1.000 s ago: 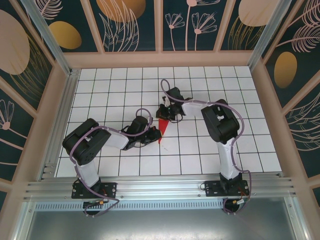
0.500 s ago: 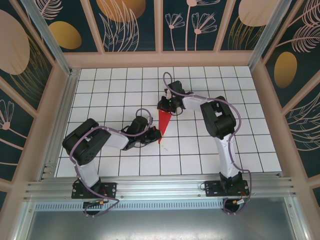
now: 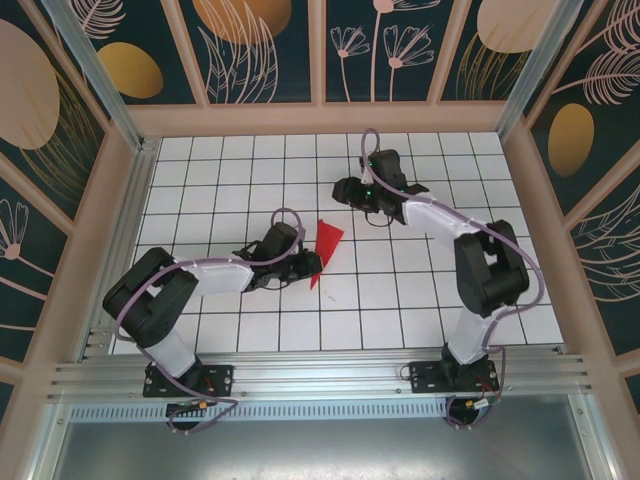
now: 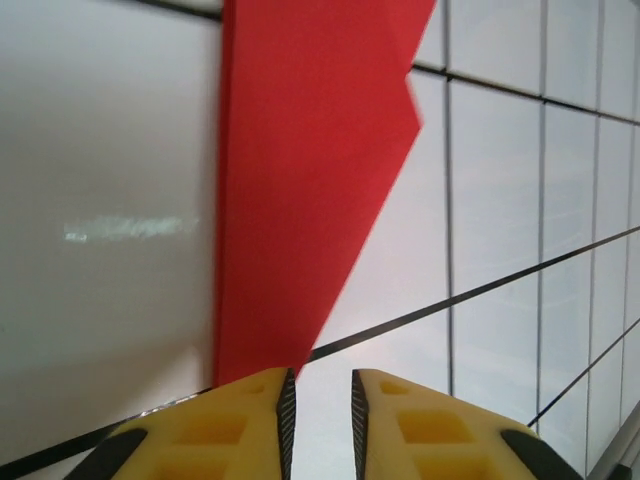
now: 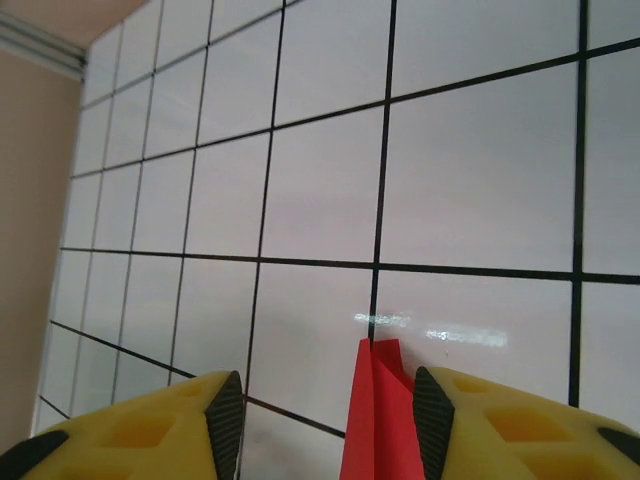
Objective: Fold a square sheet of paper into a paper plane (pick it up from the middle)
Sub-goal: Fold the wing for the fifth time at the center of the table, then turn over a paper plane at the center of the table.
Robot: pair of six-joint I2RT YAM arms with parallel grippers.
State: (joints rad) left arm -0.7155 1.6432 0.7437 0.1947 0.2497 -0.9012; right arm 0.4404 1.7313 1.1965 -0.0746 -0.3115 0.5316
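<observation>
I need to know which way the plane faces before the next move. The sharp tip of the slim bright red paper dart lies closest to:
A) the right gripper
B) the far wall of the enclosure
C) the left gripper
C: the slim bright red paper dart narrows to its tip right at the left gripper, while its wide end lies toward the right gripper.

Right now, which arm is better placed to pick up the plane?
Left, probably. The left gripper sits at the plane's nose, jaws narrowly apart; the right gripper is off past its tail.
</observation>
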